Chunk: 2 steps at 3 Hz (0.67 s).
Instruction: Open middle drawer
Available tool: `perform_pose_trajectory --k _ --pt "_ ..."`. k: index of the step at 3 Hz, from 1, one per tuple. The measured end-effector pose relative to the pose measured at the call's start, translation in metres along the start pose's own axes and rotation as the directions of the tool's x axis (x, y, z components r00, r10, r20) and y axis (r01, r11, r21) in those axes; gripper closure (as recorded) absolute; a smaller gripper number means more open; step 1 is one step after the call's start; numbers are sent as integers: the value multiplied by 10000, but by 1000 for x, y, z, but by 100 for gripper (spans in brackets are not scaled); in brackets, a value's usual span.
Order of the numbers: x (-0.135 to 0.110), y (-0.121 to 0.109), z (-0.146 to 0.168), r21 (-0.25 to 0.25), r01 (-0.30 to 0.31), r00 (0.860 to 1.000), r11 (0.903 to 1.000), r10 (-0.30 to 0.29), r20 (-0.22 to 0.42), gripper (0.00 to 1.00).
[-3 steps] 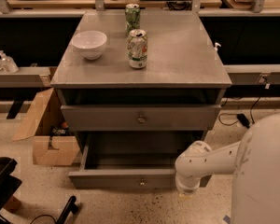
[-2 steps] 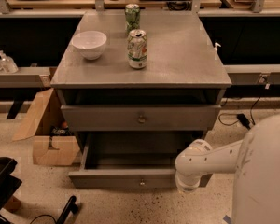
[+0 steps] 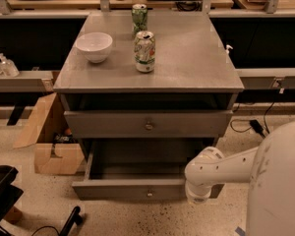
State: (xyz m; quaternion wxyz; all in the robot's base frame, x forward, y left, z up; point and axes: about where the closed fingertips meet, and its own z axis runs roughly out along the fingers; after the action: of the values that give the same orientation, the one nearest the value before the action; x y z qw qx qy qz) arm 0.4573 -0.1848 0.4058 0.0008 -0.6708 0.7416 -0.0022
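Note:
The middle drawer (image 3: 108, 124) is a wide grey front with a small brass knob (image 3: 148, 126) at its centre, under the cabinet top, and it looks pushed in. Below it, a lower grey drawer (image 3: 118, 188) with its own knob (image 3: 149, 193) stands pulled out, its inside grey and bare. My white arm (image 3: 211, 171) reaches in from the lower right and its rounded joint covers the right end of the lower drawer's front. My gripper is not in view; it is hidden past that joint or out of the picture.
On the cabinet top (image 3: 187, 58) stand a white bowl (image 3: 94, 45) and two cans (image 3: 144, 51) (image 3: 139, 16). An open cardboard box (image 3: 54, 151) lies on the floor to the left. A black chair base (image 3: 5, 195) is at the lower left. Cables (image 3: 255, 127) run on the right.

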Motion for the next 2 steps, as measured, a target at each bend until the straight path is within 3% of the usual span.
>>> perform_pose_trajectory --k 2 --pt "0 0 0 0 0 10000 10000 0 -1 100"
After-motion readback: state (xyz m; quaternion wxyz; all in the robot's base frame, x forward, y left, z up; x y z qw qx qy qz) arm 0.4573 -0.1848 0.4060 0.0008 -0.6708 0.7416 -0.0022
